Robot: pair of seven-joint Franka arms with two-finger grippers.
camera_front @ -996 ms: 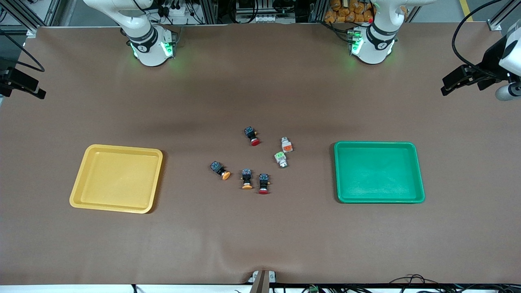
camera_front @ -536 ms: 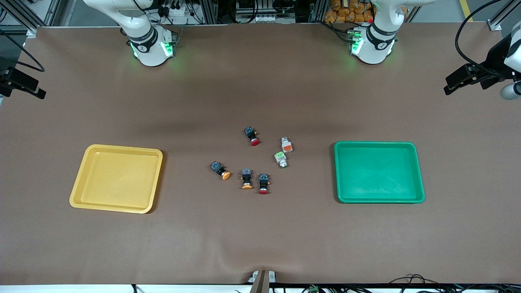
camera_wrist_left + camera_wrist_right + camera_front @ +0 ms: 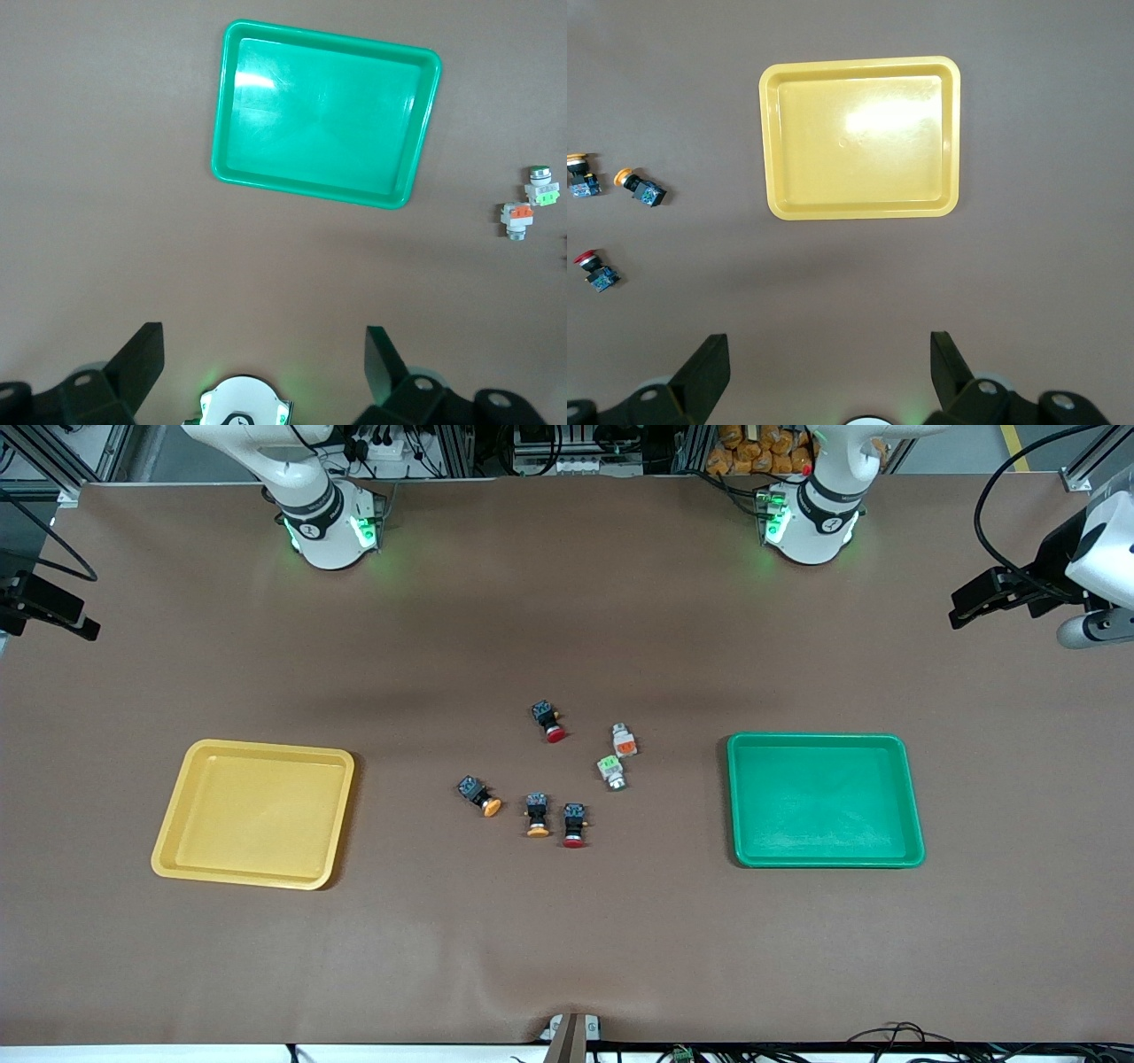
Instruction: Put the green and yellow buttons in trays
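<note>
Two black buttons with orange-yellow caps (image 3: 479,795) (image 3: 537,816) lie mid-table. Two grey-white buttons lie toward the left arm's end, one with an orange face (image 3: 624,740) and one with a green face (image 3: 610,771). The yellow tray (image 3: 252,813) sits empty toward the right arm's end, and the green tray (image 3: 824,799) sits empty toward the left arm's end. My left gripper (image 3: 263,335) hangs open and empty, high over bare table between its base and the green tray (image 3: 323,115). My right gripper (image 3: 828,341) hangs open and empty, high near the yellow tray (image 3: 859,137).
Two black buttons with red caps (image 3: 549,721) (image 3: 574,825) lie among the others. The brown table top lies flat and smooth. Both arm bases (image 3: 332,527) (image 3: 811,522) stand at the table's back edge.
The left arm's hand at the table's end has shifted slightly. Buttons, trays and the right arm have not moved.
</note>
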